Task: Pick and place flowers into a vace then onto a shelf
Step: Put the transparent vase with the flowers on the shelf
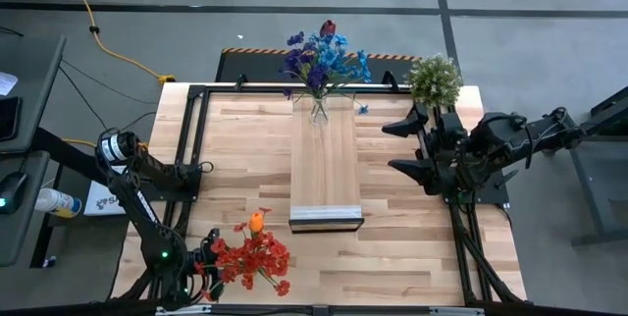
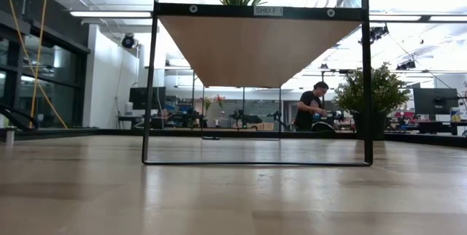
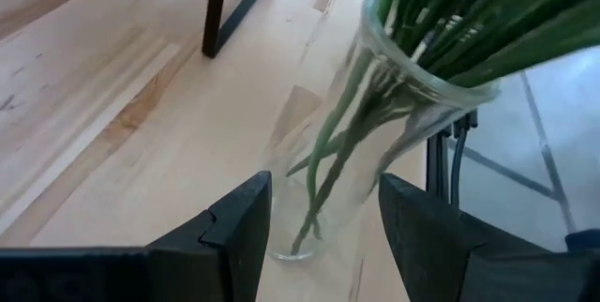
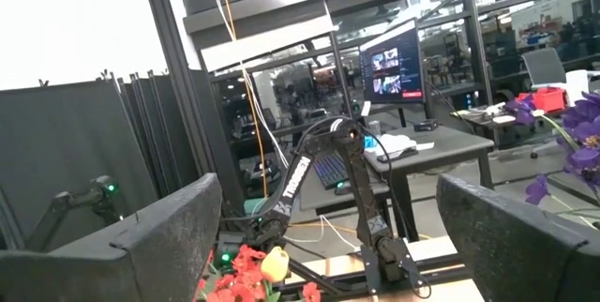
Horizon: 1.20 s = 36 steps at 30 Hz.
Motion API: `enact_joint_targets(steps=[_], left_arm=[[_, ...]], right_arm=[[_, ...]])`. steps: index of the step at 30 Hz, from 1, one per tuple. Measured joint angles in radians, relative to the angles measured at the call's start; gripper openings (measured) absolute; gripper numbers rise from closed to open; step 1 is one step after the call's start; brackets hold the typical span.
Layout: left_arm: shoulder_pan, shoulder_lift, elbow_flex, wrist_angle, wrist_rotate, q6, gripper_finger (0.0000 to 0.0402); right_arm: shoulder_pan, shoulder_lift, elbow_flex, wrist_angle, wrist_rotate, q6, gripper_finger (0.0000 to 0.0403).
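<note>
Left arm folded low at the table's near-left corner, jaws around a glass vase of red and orange flowers; right arm waits at the right edge.

The left gripper has its jaws on either side of the clear vase, whose base is tilted between them; whether the pads press the glass I cannot tell. Its red and orange flowers lie close to the table's front edge. The shelf runs down the table's middle with bare wood on both sides; a second vase of blue and purple flowers stands at its far end. The right gripper hangs above the right rail with jaws wide apart, empty, near the potted plant.
</note>
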<state>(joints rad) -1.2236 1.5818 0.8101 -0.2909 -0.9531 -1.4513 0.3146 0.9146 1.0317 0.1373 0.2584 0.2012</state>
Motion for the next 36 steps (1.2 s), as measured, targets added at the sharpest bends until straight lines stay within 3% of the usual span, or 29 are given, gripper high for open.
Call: enact_joint_targets(steps=[16,28,36], left_arm=[[0.0,0.0,0.0,-0.023,0.0,-0.016,0.0242],[0.0,0.0,0.0,-0.026,0.015,-0.012,0.0393],[0.0,0.0,0.0,-0.021,0.1,-0.019,0.0363]], right_arm=[[0.0,0.0,0.0,0.0,0.0,0.0,0.0381],[0.0,0.0,0.0,-0.002,0.0,0.0,0.0381],[0.0,0.0,0.0,-0.002,0.0,0.0,0.0381]])
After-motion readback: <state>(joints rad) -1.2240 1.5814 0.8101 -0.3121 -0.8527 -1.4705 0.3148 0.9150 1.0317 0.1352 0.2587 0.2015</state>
